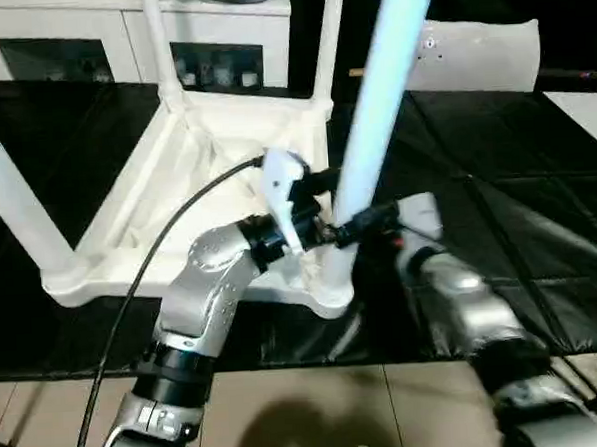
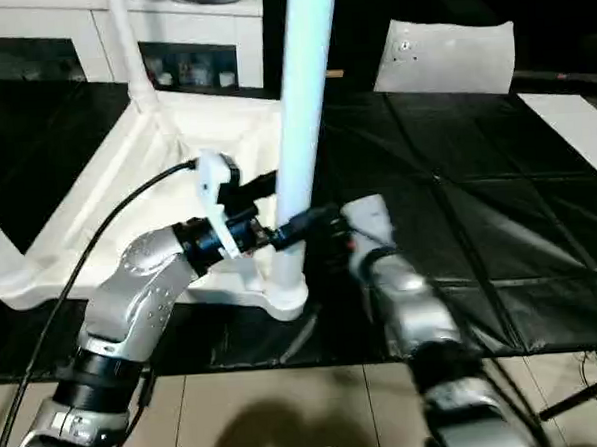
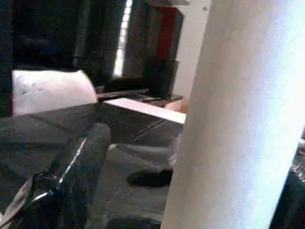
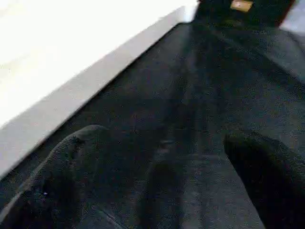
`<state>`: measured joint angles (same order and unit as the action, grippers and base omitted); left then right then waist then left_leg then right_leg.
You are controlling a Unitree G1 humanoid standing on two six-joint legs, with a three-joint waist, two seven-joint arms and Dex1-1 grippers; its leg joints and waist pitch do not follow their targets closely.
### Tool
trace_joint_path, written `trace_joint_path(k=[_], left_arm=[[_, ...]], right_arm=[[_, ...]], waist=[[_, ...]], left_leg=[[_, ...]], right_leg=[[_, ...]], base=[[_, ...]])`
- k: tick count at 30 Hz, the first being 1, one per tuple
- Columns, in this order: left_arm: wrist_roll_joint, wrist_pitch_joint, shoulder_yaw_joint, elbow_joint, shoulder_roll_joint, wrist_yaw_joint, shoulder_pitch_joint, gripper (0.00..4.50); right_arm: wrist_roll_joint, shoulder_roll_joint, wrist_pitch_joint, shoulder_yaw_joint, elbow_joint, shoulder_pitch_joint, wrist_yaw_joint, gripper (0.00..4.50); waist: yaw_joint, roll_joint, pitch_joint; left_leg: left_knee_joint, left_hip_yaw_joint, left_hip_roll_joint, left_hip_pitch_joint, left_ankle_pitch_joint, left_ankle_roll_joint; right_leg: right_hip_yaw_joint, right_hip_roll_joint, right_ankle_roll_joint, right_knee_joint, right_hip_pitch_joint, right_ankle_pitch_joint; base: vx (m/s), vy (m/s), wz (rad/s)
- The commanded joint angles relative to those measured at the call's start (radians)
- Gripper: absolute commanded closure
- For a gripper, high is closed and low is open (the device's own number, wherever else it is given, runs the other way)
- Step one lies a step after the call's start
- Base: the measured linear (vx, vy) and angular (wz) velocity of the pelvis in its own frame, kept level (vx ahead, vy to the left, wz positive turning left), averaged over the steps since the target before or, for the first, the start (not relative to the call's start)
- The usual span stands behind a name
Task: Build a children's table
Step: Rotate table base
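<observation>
Upside-down children's table on a black-covered worktop, both claws at its near corner leg.

The white tabletop lies underside up on the black cover, legs standing from its corner sockets. The near-right leg rises tall between the arms and hides part of the scene behind. The left claw, fingers apart, sits against that leg, partway up; the right claw, fingers spread wide and holding nothing, is just beside it over the cover. Behind stand a white cabinet with glass doors and a flat white sheet with a small hole. A black cable crosses the tabletop.
</observation>
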<state>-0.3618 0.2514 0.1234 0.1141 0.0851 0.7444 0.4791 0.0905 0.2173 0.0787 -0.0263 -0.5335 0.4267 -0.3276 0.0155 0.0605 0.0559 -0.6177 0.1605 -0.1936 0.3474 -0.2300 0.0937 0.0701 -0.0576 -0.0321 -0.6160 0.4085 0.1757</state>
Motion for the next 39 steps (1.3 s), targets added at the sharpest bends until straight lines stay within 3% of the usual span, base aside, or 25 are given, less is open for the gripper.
trace_joint_path(k=[1, 3, 6, 9, 12, 17, 21, 22, 27, 33, 39], left_arm=[[0.018, -0.027, -0.024, -0.011, 0.003, -0.050, -0.023, 0.12], [0.054, -0.058, 0.009, -0.018, 0.062, 0.014, -0.056, 0.12], [0.109, -0.084, 0.018, 0.001, 0.096, -0.001, -0.069, 0.12], [0.132, -0.096, 0.049, 0.029, 0.192, 0.108, -0.086, 0.12], [0.136, -0.111, 0.062, 0.052, 0.252, 0.179, -0.091, 0.12], [0.189, -0.190, 0.085, 0.154, 0.342, 0.266, -0.067, 0.27], [0.201, -0.203, 0.089, 0.193, 0.362, 0.283, -0.046, 0.57], [0.218, -0.211, 0.108, 0.226, 0.391, 0.324, -0.022, 0.69], [0.268, -0.236, 0.171, 0.346, 0.447, 0.459, 0.067, 1.09], [0.298, -0.262, 0.202, 0.416, 0.441, 0.519, 0.117, 1.63], [0.354, -0.332, 0.250, 0.574, 0.401, 0.557, 0.222, 2.13]], right_arm=[[0.038, 0.021, 0.037, 0.020, 0.109, -0.040, -0.039, 0.00], [0.051, 0.048, 0.066, 0.027, 0.217, -0.096, -0.055, 0.00], [0.082, 0.065, 0.101, 0.034, 0.298, -0.135, -0.085, 0.00], [0.139, 0.117, 0.183, 0.027, 0.444, -0.204, -0.162, 0.00], [0.175, 0.170, 0.232, 0.016, 0.553, -0.256, -0.237, 0.00], [0.213, 0.236, 0.288, -0.001, 0.678, -0.321, -0.315, 0.00], [0.219, 0.253, 0.310, -0.006, 0.713, -0.341, -0.328, 0.00], [0.227, 0.267, 0.322, -0.021, 0.739, -0.358, -0.350, 0.00], [0.271, 0.311, 0.382, -0.064, 0.816, -0.386, -0.436, 0.00], [0.287, 0.333, 0.415, -0.075, 0.842, -0.384, -0.472, 0.00], [0.301, 0.366, 0.438, -0.091, 0.861, -0.383, -0.510, 0.00]], waist=[[0.009, -0.003, -0.061], [0.009, -0.004, -0.061], [0.007, -0.007, -0.059], [0.007, -0.005, -0.054], [0.009, -0.009, -0.053], [0.013, -0.011, -0.056], [0.020, -0.015, -0.058], [0.019, -0.009, -0.058], [0.030, -0.008, -0.058], [0.034, -0.004, -0.058], [0.045, -0.004, -0.060]], left_leg=[[0.077, 0.001, -0.032, 0.012, -0.099, -0.059], [0.079, -0.001, -0.031, 0.011, -0.110, -0.060], [0.081, -0.002, -0.032, 0.009, -0.131, -0.051], [0.088, -0.007, -0.030, 0.009, -0.172, -0.051], [0.088, -0.008, -0.033, 0.007, -0.177, -0.046], [0.089, -0.009, -0.034, 0.007, -0.154, -0.048], [0.088, -0.008, -0.039, 0.002, -0.123, -0.040], [0.088, -0.006, -0.039, 0.002, -0.126, -0.041], [0.088, -0.008, -0.038, 0.003, -0.107, -0.043], [0.087, -0.006, -0.037, 0.005, -0.101, -0.035], [0.085, -0.006, -0.036, 0.003, -0.090, -0.037]], right_leg=[[-0.056, -0.072, -0.164, 0.074, -0.070, 0.195], [-0.054, -0.070, -0.144, 0.079, -0.066, 0.240], [-0.053, -0.070, -0.126, 0.085, -0.060, 0.294], [-0.055, -0.068, -0.079, 0.093, -0.058, 0.377], [-0.055, -0.069, -0.073, 0.096, -0.053, 0.391], [-0.056, -0.073, -0.087, 0.091, -0.053, 0.348], [-0.057, -0.075, -0.135, 0.081, -0.053, 0.259], [-0.057, -0.075, -0.142, 0.080, -0.053, 0.252], [-0.058, -0.081, -0.130, 0.078, -0.058, 0.255], [-0.060, -0.085, -0.135, 0.079, -0.060, 0.269], [-0.059, -0.084, -0.127, 0.081, -0.061, 0.267]], base=[[0.000, 0.000, 0.00], [0.000, 0.000, 0.00], [0.000, 0.000, 0.00], [0.000, 0.000, 0.00], [0.000, 0.000, 0.00], [0.000, 0.000, 0.00], [0.000, 0.000, 0.00], [0.000, 0.000, 0.00], [0.000, 0.000, 0.00], [0.000, 0.000, 0.00], [0.000, 0.000, 0.00]])
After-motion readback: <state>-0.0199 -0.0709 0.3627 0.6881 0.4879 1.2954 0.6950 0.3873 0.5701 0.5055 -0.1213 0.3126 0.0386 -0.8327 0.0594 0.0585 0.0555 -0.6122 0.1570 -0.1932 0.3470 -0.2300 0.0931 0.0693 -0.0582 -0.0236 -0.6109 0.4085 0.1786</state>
